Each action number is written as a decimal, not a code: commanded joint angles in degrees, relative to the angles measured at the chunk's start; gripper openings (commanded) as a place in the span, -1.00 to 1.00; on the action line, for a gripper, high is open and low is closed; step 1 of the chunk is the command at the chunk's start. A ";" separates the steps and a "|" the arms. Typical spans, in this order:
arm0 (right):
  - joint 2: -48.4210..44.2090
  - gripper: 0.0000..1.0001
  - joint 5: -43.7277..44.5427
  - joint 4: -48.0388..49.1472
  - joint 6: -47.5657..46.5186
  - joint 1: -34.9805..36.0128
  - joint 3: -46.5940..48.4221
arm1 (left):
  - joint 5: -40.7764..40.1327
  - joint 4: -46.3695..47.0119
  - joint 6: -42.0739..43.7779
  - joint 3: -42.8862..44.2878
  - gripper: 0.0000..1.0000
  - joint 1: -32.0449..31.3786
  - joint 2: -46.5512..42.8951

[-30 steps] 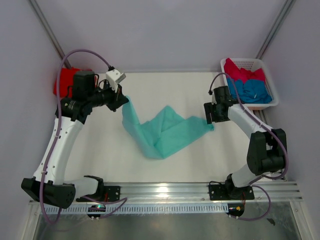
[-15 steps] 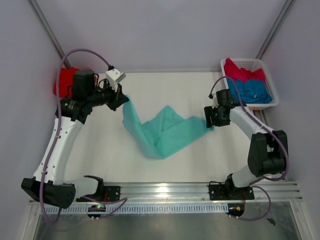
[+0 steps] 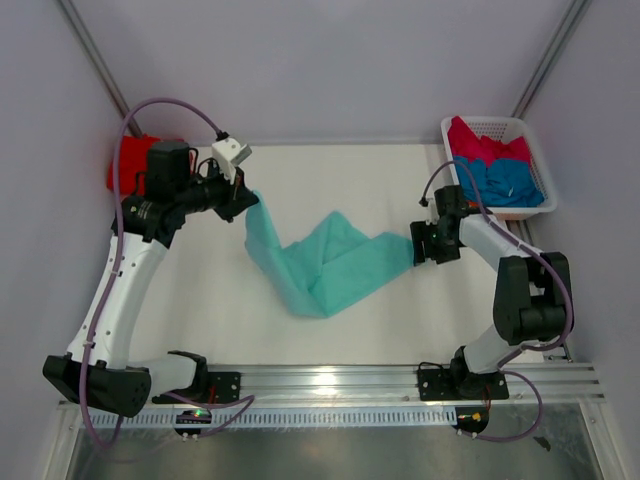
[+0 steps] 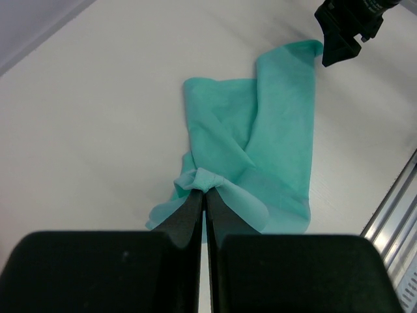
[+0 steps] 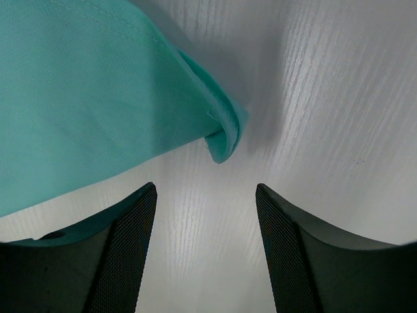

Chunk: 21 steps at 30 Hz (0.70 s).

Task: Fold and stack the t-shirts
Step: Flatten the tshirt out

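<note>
On the white table [image 3: 200,300], the mint-teal t-shirt [image 3: 330,262] lies crumpled in a loose V between the two arms. One end is lifted by the left gripper [image 4: 205,195], whose fingers are pressed together on a small pinch of cloth. At the other end the right gripper [image 5: 205,195] sits low over the shirt's rolled corner, fingers apart with nothing clamped; the corner lies just ahead of the gap, and some fabric runs beneath one finger. The likeliest trouble is a shallow bite: if the fingers close from here they may catch only the hem's curled lip, or close on bare table, and the corner would slip free once the shirt is drawn taut. The left pinch also looks slight, so a hard pull from the right could strip it out. Blue [image 3: 505,180] and crimson-pink [image 3: 485,143] shirts wait in the basket [image 3: 500,121], piled together.
</note>
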 commanded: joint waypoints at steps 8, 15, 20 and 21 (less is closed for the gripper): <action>2.38 0.32 -0.98 1.49 0.42 -0.42 0.38 | 1.69 2.77 -0.54 -0.03 -1.00 0.25 0.10; 3.87 0.32 0.07 2.37 0.25 -0.42 0.55 | 2.12 2.77 -0.71 -0.03 -1.00 0.25 0.10; 4.93 0.32 0.95 3.86 0.24 -0.42 1.34 | 2.21 2.68 -0.63 0.05 -1.00 0.25 0.01; 5.10 0.32 1.04 4.30 0.24 -0.51 1.61 | 2.30 2.68 -0.63 0.05 -1.00 0.25 0.01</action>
